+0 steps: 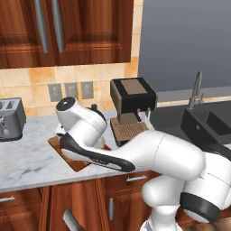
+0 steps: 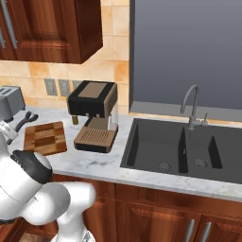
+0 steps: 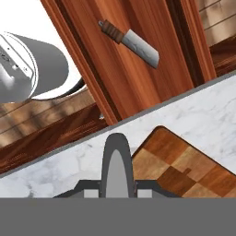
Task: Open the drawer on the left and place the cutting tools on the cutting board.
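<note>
The drawer (image 3: 138, 87) stands pulled out below the counter edge, and the cleaver (image 3: 131, 41), silver blade and dark handle, lies inside it; its blade (image 1: 72, 220) shows in the left base view too. My gripper (image 3: 117, 186) hangs over the counter beside the near corner of the patchwork cutting board (image 3: 184, 170), shut on a slim grey metal tool (image 3: 117, 161) that sticks out between the fingers. In the right base view the gripper (image 2: 23, 121) is just left of the board (image 2: 45, 137). My arm hides most of the board (image 1: 76, 161) in the left base view.
A coffee machine (image 1: 131, 108) stands right of the board, a toaster (image 1: 10, 118) at the far left. The dark sink (image 2: 179, 151) with its faucet (image 2: 191, 106) lies to the right. Wall cabinets (image 1: 63, 31) hang above the counter.
</note>
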You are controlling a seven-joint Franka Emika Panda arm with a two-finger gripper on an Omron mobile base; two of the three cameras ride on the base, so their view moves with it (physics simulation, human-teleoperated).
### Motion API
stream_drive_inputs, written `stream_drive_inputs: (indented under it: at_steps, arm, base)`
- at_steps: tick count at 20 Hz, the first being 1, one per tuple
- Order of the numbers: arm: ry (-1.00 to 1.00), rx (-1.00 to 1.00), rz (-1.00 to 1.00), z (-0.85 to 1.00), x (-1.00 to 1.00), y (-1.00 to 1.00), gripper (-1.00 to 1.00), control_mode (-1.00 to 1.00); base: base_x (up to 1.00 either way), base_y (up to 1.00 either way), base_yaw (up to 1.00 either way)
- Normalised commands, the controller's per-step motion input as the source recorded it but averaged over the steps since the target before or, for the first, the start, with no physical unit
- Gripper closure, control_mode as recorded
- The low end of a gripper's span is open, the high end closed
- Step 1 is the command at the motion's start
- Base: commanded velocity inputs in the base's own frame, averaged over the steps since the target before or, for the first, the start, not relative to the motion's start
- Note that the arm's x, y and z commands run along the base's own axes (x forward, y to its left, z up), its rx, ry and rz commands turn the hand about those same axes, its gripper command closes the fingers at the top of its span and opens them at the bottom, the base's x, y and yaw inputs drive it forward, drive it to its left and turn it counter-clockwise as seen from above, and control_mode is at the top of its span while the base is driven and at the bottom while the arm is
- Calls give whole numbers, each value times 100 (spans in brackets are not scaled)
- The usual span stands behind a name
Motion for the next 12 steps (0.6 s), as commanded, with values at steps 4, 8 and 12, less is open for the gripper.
stream_drive_inputs:
  at_steps: [4,8,12]
  arm:
    - [0,0,2,-9,48,-13,100,-100]
    - [0,4,10,-18,59,-24,100,-100]
    - [0,19,6,-17,61,-16,100,-100]
  base:
    - [0,0,0]
    - [0,0,0]
    - [0,0,0]
